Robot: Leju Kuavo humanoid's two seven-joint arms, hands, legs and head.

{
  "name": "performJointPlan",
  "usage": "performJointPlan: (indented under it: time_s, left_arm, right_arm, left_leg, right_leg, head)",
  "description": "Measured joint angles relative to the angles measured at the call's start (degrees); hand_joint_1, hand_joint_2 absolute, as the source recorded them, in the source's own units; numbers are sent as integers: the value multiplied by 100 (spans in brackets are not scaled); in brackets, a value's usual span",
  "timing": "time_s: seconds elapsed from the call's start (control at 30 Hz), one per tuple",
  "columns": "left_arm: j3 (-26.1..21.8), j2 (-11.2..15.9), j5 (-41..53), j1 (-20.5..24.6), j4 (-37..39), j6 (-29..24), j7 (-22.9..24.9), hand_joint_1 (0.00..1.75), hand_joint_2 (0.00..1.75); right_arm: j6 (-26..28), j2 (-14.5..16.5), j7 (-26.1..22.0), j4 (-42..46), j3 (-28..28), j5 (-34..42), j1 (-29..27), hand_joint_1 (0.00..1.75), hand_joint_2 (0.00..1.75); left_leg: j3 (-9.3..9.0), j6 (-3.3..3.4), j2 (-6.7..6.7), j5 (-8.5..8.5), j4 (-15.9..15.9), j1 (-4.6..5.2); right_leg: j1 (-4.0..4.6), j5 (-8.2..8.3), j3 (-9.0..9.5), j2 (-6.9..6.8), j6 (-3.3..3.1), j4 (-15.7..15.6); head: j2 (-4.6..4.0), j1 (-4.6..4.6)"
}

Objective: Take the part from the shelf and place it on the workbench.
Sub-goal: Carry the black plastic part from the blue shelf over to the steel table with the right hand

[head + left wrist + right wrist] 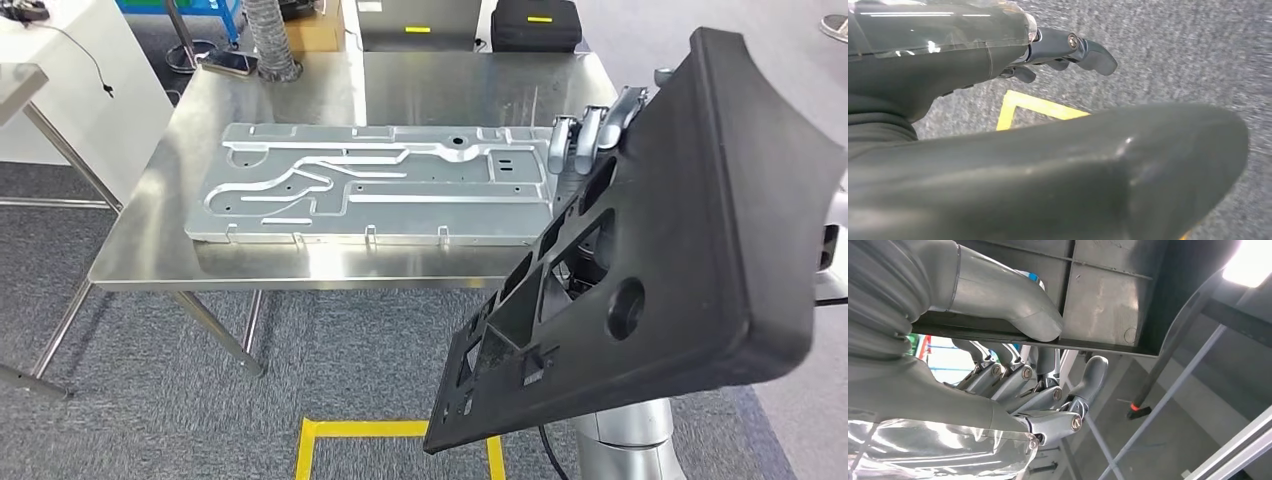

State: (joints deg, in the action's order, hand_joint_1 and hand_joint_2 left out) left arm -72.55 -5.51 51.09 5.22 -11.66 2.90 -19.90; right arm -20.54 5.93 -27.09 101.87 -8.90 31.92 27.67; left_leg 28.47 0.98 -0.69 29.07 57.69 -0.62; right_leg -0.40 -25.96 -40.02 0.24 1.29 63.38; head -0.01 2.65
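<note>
A steel workbench point(330, 262) carries a large stamped metal plate point(375, 180) on grey carpet marked with yellow tape point(345, 435). In front of it, the black moulded part point(680, 250) hangs tilted in the air, off the bench, gripped by the right hand point(1018, 365), thumb on one face and fingers point(590, 135) hooked over its edge. The left hand point(1068, 50) hangs over the carpet, fingers loosely curled, holding nothing.

Grey carpet floor point(150, 420) with yellow tape marking point(390, 430), white cabinet point(90, 80) beyond.
</note>
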Motion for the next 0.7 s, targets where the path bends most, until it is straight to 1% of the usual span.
performJointPlan:
  time_s: [0.03, 0.07, 0.1, 0.13, 0.17, 0.2, 0.23, 0.27, 0.3, 0.33, 0.37, 0.4, 0.43, 0.47, 0.53, 0.57, 0.6, 0.67, 0.7]
  left_arm:
    - [-2, -5, -2, 3, 1, -2, -2, 0, 0]
    - [-4, -11, -5, 6, 0, -6, -2, 0, 0]
    - [-8, -15, -10, 10, -1, -10, -2, 0, 0]
    - [-11, -14, -16, 16, -1, -15, -3, 0, 0]
    - [-15, -12, -21, 24, -2, -19, -2, 0, 0]
    - [-19, -13, -27, 34, -1, -21, -2, 0, 0]
    - [-22, -17, -31, 43, -1, -23, -2, 0, 0]
    - [-28, -23, -36, 46, 0, -25, -1, 0, 0]
    - [-34, -29, -40, 42, 0, -27, 0, 0, 0]
    - [-43, -32, -42, 32, -1, -29, 1, 0, 0]
    - [-51, -32, -44, 22, -1, -31, 2, 0, 0]
    - [-58, -32, -45, 15, -2, -32, 2, 0, 0]
    - [-64, -32, -46, 11, -1, -32, 2, 0, 0]
    - [-70, -32, -47, 9, -1, -32, 2, 0, 0]
    - [-82, -31, -48, -3, 1, -33, 3, 0, 0]
    - [-89, -29, -49, -9, 0, -33, 8, 0, 0]
    - [-94, -28, -50, -15, -1, -33, 12, 0, 0]
    - [-101, -26, -45, -10, -2, -32, 18, 0, 0]
    - [-102, -26, -36, -6, -2, -29, 14, 0, 0]
  right_arm:
    - [7, -1, 4, -14, 12, 1, 14, 175, 175]
    - [13, -2, 13, -25, 22, 2, 33, 175, 175]
    - [17, -2, 22, -33, 31, 3, 59, 175, 175]
    - [20, -3, 32, -38, 35, 3, 92, 175, 175]
    - [21, -2, 42, -38, 39, 3, 126, 175, 175]
    - [21, -2, 50, -38, 43, 4, 155, 175, 175]
    - [21, -1, 58, -40, 44, 6, 175, 175, 175]
    - [22, -1, 65, -45, 46, 8, 185, 175, 175]
    - [22, -1, 71, -51, 48, 11, 190, 175, 175]
    - [23, -1, 75, -60, 49, 13, 191, 175, 175]
    - [23, -1, 79, -69, 51, 14, 191, 175, 175]
    - [23, -1, 82, -78, 52, 14, 191, 175, 175]
    - [23, -1, 84, -85, 53, 14, 191, 175, 175]
    - [23, -1, 86, -90, 55, 14, 192, 175, 175]
    - [31, -1, 98, -97, 56, 14, 197, 175, 175]
    - [40, -2, 107, -97, 57, 13, 207, 175, 175]
    - [59, -2, 117, -98, 60, 10, 224, 175, 175]
    - [107, -5, 138, -92, 80, 2, 291, 175, 175]
    - [139, -9, 154, -90, 104, -5, 343, 175, 175]
  left_leg:
    - [-59, -28, -4, 62, -6, 4]
    - [-103, -62, -7, 112, -25, 6]
    - [-150, -100, -8, 126, -15, 11]
    - [-159, -139, -9, 105, 20, 11]
    - [-125, -174, -1, 60, 139, 8]
    - [-27, -204, 9, -4, 361, 7]
    - [147, -227, 19, -18, 655, 1]
    - [376, -243, 29, 38, 991, -5]
    - [617, -252, 33, 174, 1302, -7]
    - [843, -261, 34, 368, 1532, -9]
    - [1011, -269, 34, 544, 1635, -10]
    - [1108, -270, 34, 641, 1594, -9]
    - [1133, -263, 34, 605, 1413, -9]
    - [1101, -243, 35, 413, 1117, -8]
    - [1004, -186, 36, -310, 423, 8]
    - [968, -158, 35, -590, 189, 24]
    - [953, -126, 34, -767, 55, 37]
    - [896, -56, 28, -758, 3, 44]
    - [850, -18, 26, -743, -18, 35]
  right_leg:
    - [19, 255, 58, -2, -41, -269]
    - [42, 423, 93, 0, -84, -422]
    - [56, 461, 116, 7, -124, -477]
    - [58, 424, 158, 19, -164, -490]
    - [51, 409, 213, 28, -202, -515]
    - [38, 369, 280, 30, -238, -540]
    - [29, 324, 354, 28, -270, -556]
    - [26, 272, 423, 21, -295, -568]
    - [27, 214, 486, 19, -314, -570]
    - [30, 155, 550, 25, -322, -570]
    - [33, 95, 619, 34, -324, -570]
    - [34, 31, 698, 42, -321, -569]
    - [36, -36, 787, 48, -314, -569]
    - [38, -106, 880, 49, -305, -570]
    - [48, -243, 1024, 48, -275, -563]
    - [55, -296, 1062, 55, -249, -566]
    - [58, -324, 1085, 62, -215, -563]
    - [62, -317, 1082, 70, -136, -504]
    - [57, -285, 1038, 63, -101, -380]
  head:
    - [1, -1]
    - [0, -2]
    - [0, -1]
    - [-1, -1]
    - [-1, 0]
    - [-1, 1]
    - [0, 1]
    - [1, 0]
    - [1, 1]
    - [1, 1]
    - [0, 1]
    - [-1, 2]
    - [0, 2]
    - [0, 2]
    - [0, 1]
    - [0, 1]
    - [-1, 1]
    - [0, 1]
    - [0, 1]
